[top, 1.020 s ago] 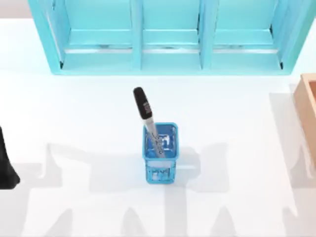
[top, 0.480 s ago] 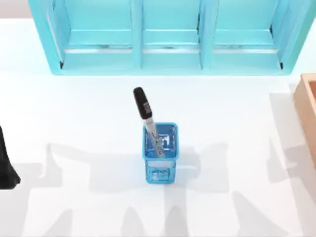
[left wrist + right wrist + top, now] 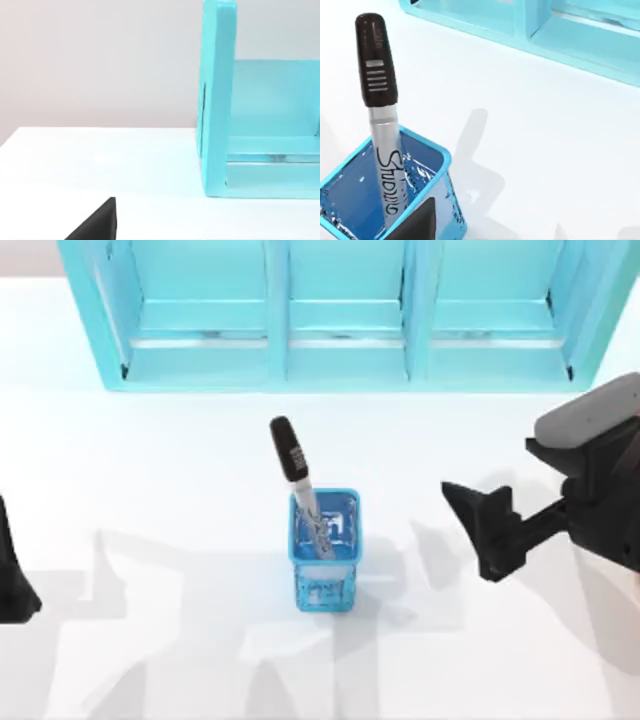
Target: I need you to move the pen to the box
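Beside blue cup (image 3: 325,552), right claw (image 3: 478,530)

The right arm (image 3: 590,480) runs off the table's right edge and covers the spot beside it. The shelf unit (image 3: 340,310) is cut off at the top. The pen (image 3: 300,480) has its lower end sunk inside the blue cup (image 3: 325,560).

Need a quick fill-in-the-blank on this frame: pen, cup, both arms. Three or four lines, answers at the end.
1. The pen stands inside the blue ____.
2. The pen's cap is coloured ____.
3. The ____ gripper hangs over the table to the right of the cup, apart from it.
4. The left gripper sits at the table's ____ edge in the top view.

Missing words: cup; black; right; left
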Tool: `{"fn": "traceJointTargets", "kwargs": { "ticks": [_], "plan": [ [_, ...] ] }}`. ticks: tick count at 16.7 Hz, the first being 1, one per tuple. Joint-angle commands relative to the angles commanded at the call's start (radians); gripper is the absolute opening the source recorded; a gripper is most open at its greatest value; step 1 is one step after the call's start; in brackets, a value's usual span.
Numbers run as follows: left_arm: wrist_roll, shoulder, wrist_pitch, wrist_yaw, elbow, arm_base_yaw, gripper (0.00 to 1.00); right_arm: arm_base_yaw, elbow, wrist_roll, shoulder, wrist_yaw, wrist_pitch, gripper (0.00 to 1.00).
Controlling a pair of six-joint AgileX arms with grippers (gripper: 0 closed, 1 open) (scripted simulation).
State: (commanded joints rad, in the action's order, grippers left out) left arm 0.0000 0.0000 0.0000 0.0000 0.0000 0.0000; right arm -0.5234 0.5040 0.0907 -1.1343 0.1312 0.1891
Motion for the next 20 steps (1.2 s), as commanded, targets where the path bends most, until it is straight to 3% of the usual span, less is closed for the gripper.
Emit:
{"fn": "traceJointTargets", "kwargs": {
  "ticks": [7,14,20],
  "plan": [
    [0.000,0.000,0.000,0.000,0.000,0.000,1.00,-0.178,0.153,0.015,-0.340,0.050,0.054,1.00],
    [0.000,0.000,0.000,0.000,0.000,0.000,1.00,-0.183,0.164,0.017,-0.363,0.049,0.062,1.00],
    [0.000,0.000,0.000,0.000,0.000,0.000,1.00,-0.216,0.314,0.035,-0.638,0.021,0.186,1.00]
  ]
}}
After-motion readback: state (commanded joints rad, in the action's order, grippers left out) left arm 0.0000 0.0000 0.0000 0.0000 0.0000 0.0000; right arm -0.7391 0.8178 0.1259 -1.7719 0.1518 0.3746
